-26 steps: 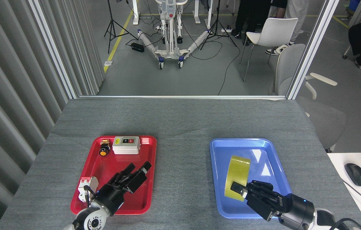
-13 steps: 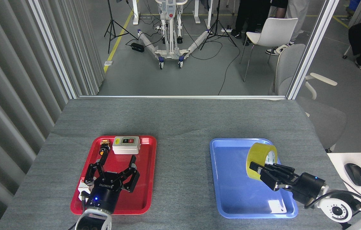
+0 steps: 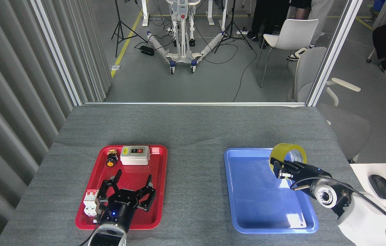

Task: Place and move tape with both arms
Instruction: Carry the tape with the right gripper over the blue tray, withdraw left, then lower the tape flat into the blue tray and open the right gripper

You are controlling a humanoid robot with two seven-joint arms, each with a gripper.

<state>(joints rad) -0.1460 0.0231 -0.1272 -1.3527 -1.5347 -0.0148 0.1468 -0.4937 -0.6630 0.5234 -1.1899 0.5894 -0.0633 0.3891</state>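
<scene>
- Tape (image 3: 286, 154) — was held in the air over the middle of the blue tray (image 3: 247, 191); now lowered, still in the air, and carried to the tray's far right corner, white core showing.
- Right gripper (image 3: 281, 168) — clamped on the roll throughout; has drawn back to the right and turned.
- Left gripper (image 3: 132, 182) — fingers were spread apart and angled right; now still spread apart, pointing straight ahead over the red tray (image 3: 158, 191).

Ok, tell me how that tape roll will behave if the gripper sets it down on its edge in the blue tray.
The tape roll is round and held by the right gripper over the blue tray, so on its edge it would probably roll. The tray floor looks glossy, so it may also slide. With a hollow core, it is likely light and stiff enough to keep its shape.
</scene>
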